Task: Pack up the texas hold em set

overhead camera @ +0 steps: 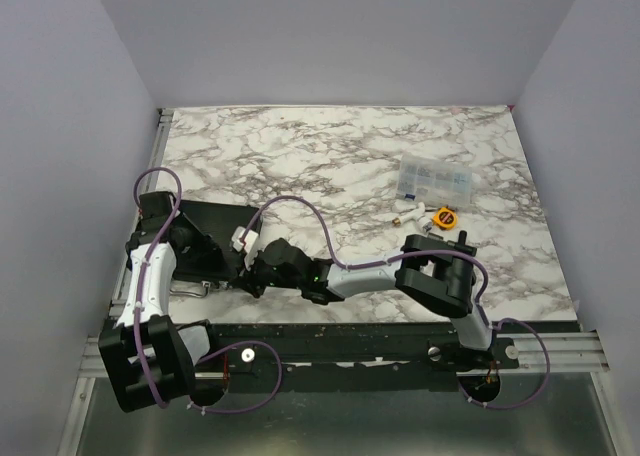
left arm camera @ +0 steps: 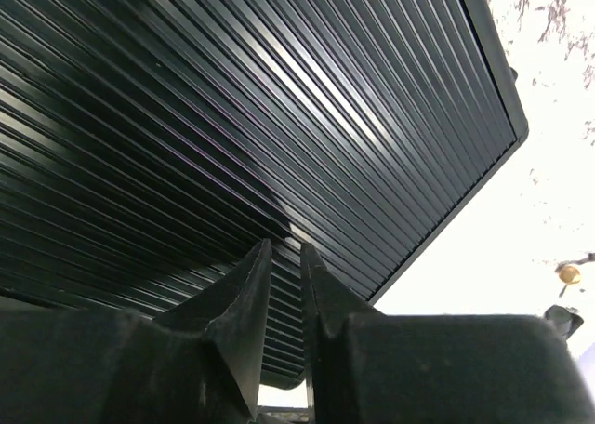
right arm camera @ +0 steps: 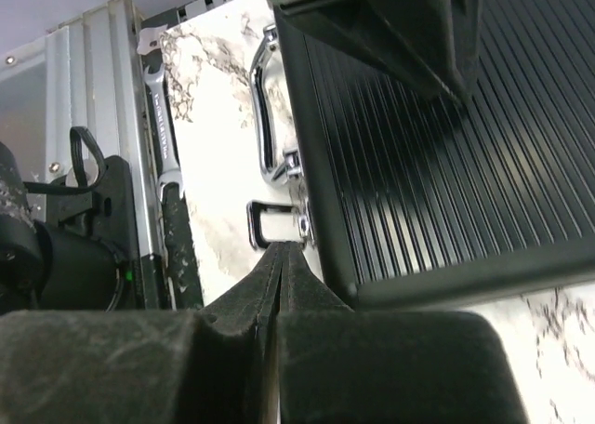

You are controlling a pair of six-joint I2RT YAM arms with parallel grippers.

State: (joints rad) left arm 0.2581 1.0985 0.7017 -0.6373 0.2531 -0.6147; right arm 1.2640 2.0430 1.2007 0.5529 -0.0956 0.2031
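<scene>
Two hands are being used on the black case, which is lying closed at 9 o'clock on the table. The left hand is being held over the ribbed lid, almost closed with a slim gap, gripping nothing. The right hand is being held fully closed and empty, just beside the silver latch. Latching is probably being attempted. The lid should be pressed flat while the latch is being pushed squarely, clear of the handle.

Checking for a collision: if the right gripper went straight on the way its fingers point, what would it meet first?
Probably the latch on the front edge of the black case, right ahead of the shut fingers of the right gripper. Depth is unclear, so it might pass just above it.
</scene>
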